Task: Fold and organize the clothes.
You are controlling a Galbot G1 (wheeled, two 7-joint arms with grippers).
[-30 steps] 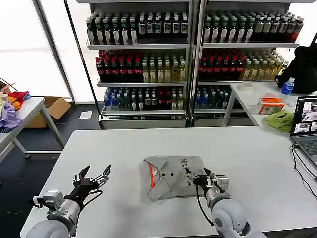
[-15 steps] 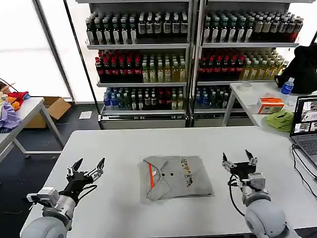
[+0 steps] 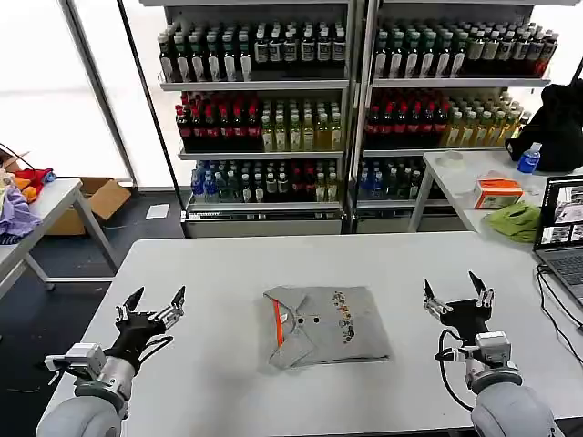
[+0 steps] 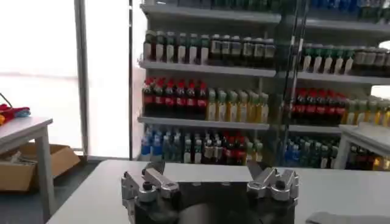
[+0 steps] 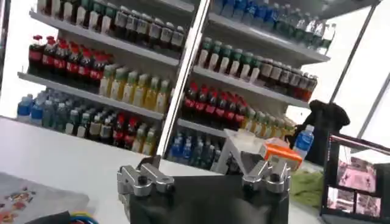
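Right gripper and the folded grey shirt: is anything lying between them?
No. In the head view, only bare white table separates the open right gripper from the folded grey shirt.

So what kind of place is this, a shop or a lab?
Probably a lab mocked up like a shop. Shelves of bottled drinks line the back, yet a folded grey shirt lies on a plain white table, and a laptop sits at the side.

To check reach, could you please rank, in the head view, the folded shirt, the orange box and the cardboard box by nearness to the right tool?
From the right tool:
1. Folded shirt, table centre, toward the robot's left.
2. Orange box, side table beyond.
3. Cardboard box, floor, far left.
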